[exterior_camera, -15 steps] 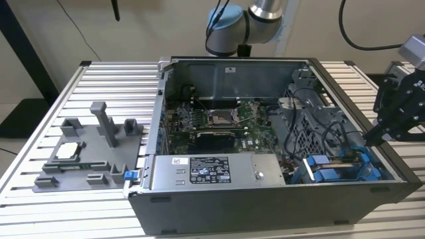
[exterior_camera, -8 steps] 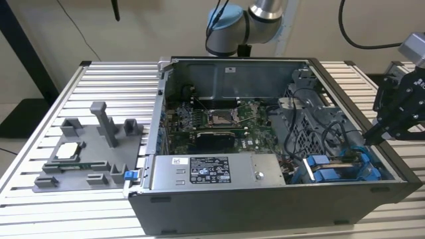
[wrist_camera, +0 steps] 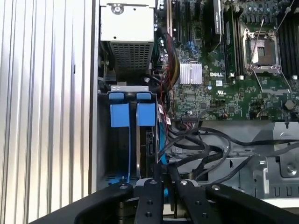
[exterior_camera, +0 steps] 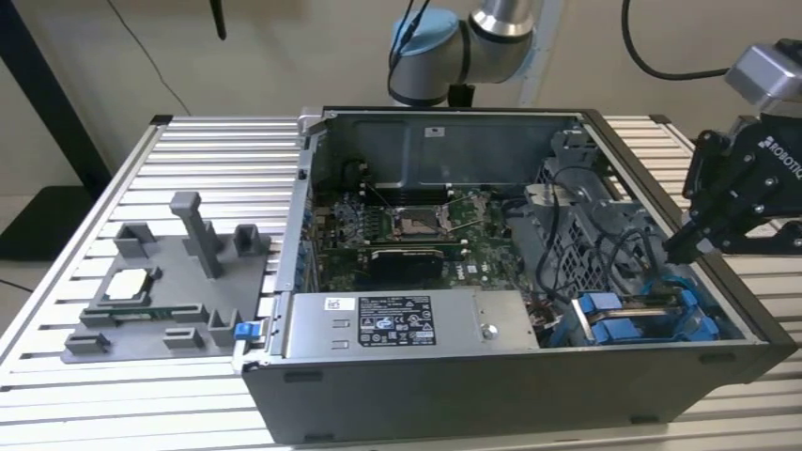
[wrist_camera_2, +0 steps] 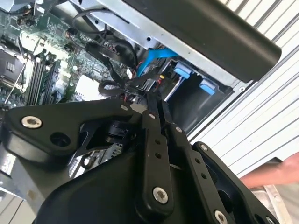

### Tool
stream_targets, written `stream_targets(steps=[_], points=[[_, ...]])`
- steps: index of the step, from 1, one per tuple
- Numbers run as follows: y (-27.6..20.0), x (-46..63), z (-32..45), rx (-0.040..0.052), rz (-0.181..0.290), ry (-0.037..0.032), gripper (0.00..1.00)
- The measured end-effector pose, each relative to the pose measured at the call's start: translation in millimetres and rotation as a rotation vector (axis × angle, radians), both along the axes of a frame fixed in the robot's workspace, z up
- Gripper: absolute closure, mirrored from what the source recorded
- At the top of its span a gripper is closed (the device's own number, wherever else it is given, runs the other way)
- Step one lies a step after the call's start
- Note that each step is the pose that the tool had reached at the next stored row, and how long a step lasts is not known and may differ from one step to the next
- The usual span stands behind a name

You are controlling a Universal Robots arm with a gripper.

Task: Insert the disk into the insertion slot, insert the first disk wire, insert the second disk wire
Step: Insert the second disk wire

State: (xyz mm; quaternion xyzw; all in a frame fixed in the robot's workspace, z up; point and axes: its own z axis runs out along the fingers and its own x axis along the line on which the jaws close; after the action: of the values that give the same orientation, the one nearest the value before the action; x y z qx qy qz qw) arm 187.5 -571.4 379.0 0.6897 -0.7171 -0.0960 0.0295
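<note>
Your tool [wrist_camera: 164, 179] hangs over the case's [exterior_camera: 501, 395] 4 o'clock corner, fingers pressed together on a black wire [wrist_camera: 196, 154]. That lines it up beside the blue-tabbed slot [wrist_camera: 132, 114].

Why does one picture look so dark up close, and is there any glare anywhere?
In the second wrist view the black gripper looms close, blocking much of the open computer case; a hand at the edge looks blurred. In the exterior view the ribbed table gleams brightly.
</note>
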Motion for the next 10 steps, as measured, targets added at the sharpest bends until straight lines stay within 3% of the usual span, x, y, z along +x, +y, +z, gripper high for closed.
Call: stream_targets(steps=[8,10], points=[[3.4,-24.5,1.3,0.0293,0.000,0.0001,1.00],[3.5,-31.5,1.3,0.0307,0.000,0.0001,1.00]])
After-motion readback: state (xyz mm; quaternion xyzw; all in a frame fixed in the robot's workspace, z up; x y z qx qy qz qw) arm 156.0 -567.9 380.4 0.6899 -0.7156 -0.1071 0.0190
